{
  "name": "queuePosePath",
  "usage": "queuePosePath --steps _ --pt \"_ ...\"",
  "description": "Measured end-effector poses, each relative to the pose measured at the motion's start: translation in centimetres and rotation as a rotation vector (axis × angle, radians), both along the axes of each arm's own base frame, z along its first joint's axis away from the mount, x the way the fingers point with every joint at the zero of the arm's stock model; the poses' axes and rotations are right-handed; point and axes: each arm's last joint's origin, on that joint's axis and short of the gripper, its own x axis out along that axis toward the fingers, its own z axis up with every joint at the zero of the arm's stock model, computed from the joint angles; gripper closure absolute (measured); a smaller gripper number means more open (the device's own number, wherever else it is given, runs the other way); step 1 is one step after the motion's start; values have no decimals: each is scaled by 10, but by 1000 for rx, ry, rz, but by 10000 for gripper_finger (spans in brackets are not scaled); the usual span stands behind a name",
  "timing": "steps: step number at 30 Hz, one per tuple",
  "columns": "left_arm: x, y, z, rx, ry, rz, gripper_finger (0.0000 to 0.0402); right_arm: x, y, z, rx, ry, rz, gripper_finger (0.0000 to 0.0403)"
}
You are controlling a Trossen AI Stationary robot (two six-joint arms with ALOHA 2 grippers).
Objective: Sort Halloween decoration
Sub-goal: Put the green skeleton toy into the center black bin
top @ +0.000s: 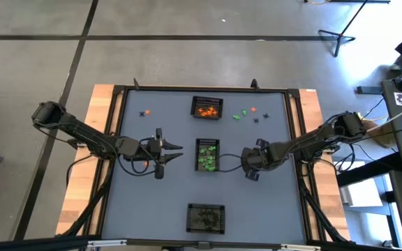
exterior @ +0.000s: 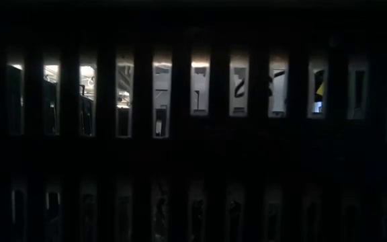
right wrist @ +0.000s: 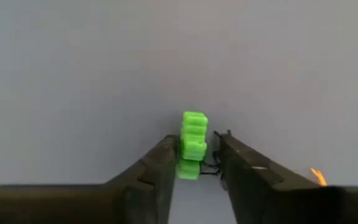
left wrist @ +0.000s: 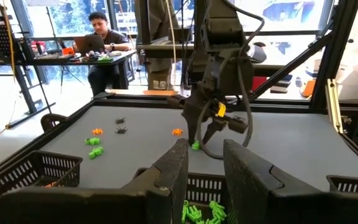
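Halloween decoration, green trinket (right wrist: 193, 140): it stands upright between the fingertips of your right hand (right wrist: 197, 149), apparently on the grey worktop (top: 152, 202). One finger lies against it. The other shows a narrow gap, so the hand is parted around the trinket, not clenched on it.

Step in hand, as judged: securing this green piece for the basket of green pieces (top: 208, 140), which lies just beyond the hand's fingertips.

- Centre the trinket between both fingers before you close. A one-sided contact is likely to tip or flick so small a piece.
- Close slowly, then lift straight up enough to clear the mesh rim.
- Carry it forward over the basket and release it low, so it does not bounce out.

The left hand (top: 180, 152) waits on the far side of that basket, fingers apart and holding nothing. Keep it there, clear of your path.

More loose trinkets (top: 246, 113), green, orange and black, lie on the worktop off to the side of the right hand, nearer the basket of orange pieces (top: 206, 99).
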Motion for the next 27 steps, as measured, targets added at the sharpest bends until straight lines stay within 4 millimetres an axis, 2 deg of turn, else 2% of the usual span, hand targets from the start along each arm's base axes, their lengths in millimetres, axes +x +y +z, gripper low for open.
queuePosePath --steps 5,6,11,14,19,23,27 --pt "0 0 0 0 0 0 308 1 -1 2 16 -8 24 377" --pt "0 0 0 0 0 0 308 2 0 3 16 -6 34 386" --pt "0 0 0 0 0 0 308 14 2 22 10 -63 43 367" --pt "0 0 0 -1 -1 0 308 24 4 38 3 -120 66 379" --pt "0 0 0 0 -1 0 308 50 11 65 29 -310 143 391" --pt "0 0 0 0 0 0 308 67 17 79 79 -499 238 367" --pt "0 0 0 0 1 0 308 74 19 87 83 -594 302 358"
